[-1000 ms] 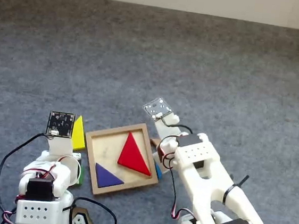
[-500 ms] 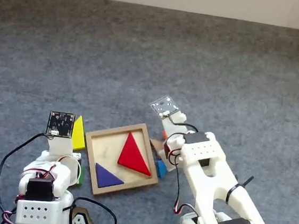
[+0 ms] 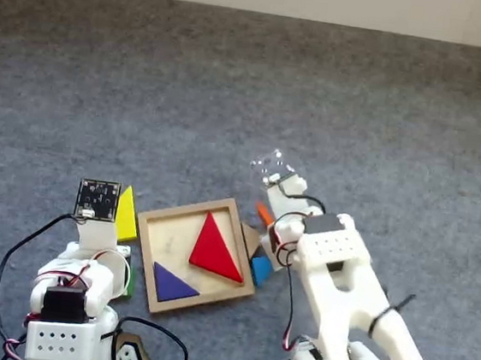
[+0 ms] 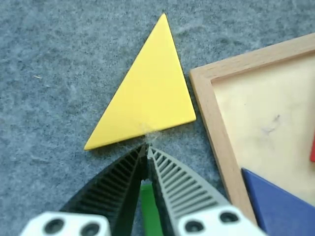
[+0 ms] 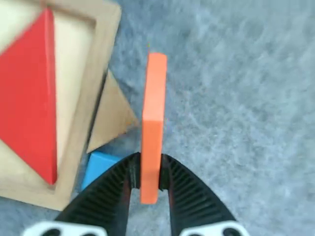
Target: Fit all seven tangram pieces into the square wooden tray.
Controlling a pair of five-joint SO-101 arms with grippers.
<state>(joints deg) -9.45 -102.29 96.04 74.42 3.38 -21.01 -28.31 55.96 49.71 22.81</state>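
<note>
The orange flat tangram piece (image 5: 153, 118) stood on edge in the right gripper (image 5: 147, 164). The jaws were clamped on its two faces near one end, so most of it jutted out beyond the fingertips. The square wooden tray (image 5: 96, 93) lay just to one side of that gripper, with a large red triangle (image 5: 29, 108) and a dark blue triangle (image 3: 171, 283) already inside. Between the gripper and the tray's outer rim sat a plain tan wooden triangle (image 5: 112, 117) and a light blue piece (image 5: 100, 164), both outside the tray and close to the held piece.

The likeliest trouble was the grip. Held by one end and on edge, the orange piece could pivot or slip between the pads, and it needed laying flat before it could seat in the tray. Released upright, it might topple onto the rim or the red triangle and rest crooked. Carried low, it could knock the tan triangle or the blue piece, or shove the tray along the grey carpet (image 3: 359, 115).

The left gripper (image 4: 146, 150) was closed on nothing, its tips pointing at the near edge of the yellow triangle (image 4: 147, 93). That triangle lay just beside the tray's rim, so a shoved tray would push it too. A green piece (image 4: 147, 206) lay beneath that gripper's jaws.
</note>
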